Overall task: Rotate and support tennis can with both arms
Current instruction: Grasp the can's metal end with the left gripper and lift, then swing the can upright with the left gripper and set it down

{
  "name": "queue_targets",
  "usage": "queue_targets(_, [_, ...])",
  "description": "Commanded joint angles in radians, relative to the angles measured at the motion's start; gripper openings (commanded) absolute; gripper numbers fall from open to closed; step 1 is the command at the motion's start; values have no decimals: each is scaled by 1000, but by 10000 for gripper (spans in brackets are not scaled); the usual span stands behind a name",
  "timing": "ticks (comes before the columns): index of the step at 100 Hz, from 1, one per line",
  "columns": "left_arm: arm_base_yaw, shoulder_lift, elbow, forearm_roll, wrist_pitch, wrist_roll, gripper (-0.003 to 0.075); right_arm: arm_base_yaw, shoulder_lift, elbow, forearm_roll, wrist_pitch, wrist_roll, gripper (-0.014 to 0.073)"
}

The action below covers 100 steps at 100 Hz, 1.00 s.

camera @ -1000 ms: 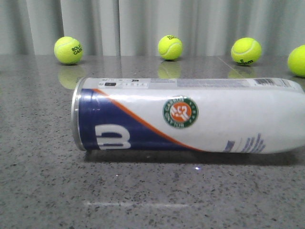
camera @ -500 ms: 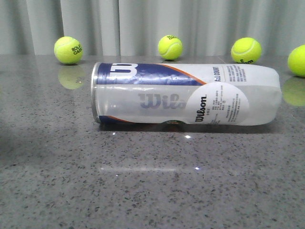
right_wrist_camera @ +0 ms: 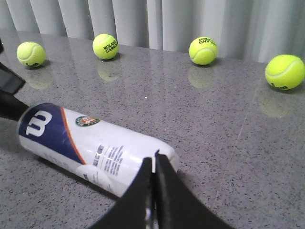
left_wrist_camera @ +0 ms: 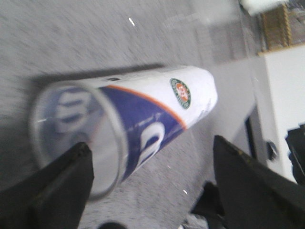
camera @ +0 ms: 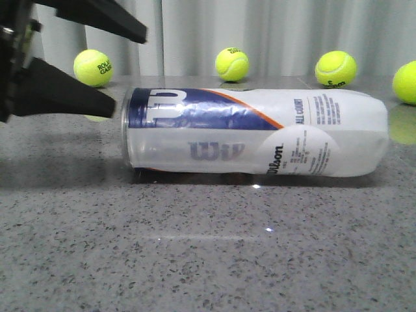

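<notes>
The tennis can (camera: 253, 133) lies on its side on the grey table, silver rim (camera: 125, 133) to the left, Wilson logo facing the front camera. My left gripper (camera: 129, 71) is open at the rim end, its lower finger (camera: 65, 94) tip just beside the rim's top. In the left wrist view the can (left_wrist_camera: 143, 109) shows its navy band and round badge, with the rim end between the spread fingers of that gripper (left_wrist_camera: 150, 143). My right gripper (right_wrist_camera: 153, 155) is shut and empty, its tips well above the table, away from the can.
Several yellow tennis balls stand along the back by the grey curtain: one at the left (camera: 94, 68), one in the middle (camera: 232, 64), one to the right (camera: 335, 69), one at the right edge (camera: 406, 82).
The can has rolled away from the front camera, so the badge went out of the front view and the Wilson logo faces it. My left gripper has come in at the rim end.
</notes>
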Motion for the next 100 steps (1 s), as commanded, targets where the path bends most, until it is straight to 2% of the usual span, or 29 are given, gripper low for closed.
queue_targets(1, [-62, 49, -51, -99, 64, 5, 459, -6, 5, -26, 4, -70, 0, -60])
queue_targets(5, [-80, 85, -64, -109, 64, 7, 424, -6, 5, -26, 4, -70, 0, -60])
queue_targets(10, [-92, 113, -75, -140, 73, 23, 328, -6, 5, -26, 4, -70, 0, -60])
queue_targets(17, [-96, 126, -80, -227, 106, 106, 107, -6, 5, -26, 4, -70, 0, -60])
queue_targets(20, [-96, 126, -82, -269, 122, 140, -13, -6, 5, -26, 4, -70, 0, -60])
queue_targets(21, [-96, 126, -82, -269, 131, 148, -20, -6, 5, -26, 4, -70, 0, -60])
queue_targets(26, [-94, 123, -96, -302, 159, 190, -20, -6, 5, -26, 4, -70, 0, -60])
queue_targets(34, [-92, 110, -140, -273, 167, 202, -19, -6, 5, -26, 4, -70, 0, -60])
queue_targets(52, [-94, 33, -289, -126, 71, 178, -19, -6, 5, -26, 4, -70, 0, -60])
queue_targets(74, [-112, -33, -524, 229, 37, 21, -19, -6, 5, -26, 4, -70, 0, -60])
queue_targets(100, [-250, -24, -791, 795, 84, -258, -19, -6, 5, -26, 4, -70, 0, -60])
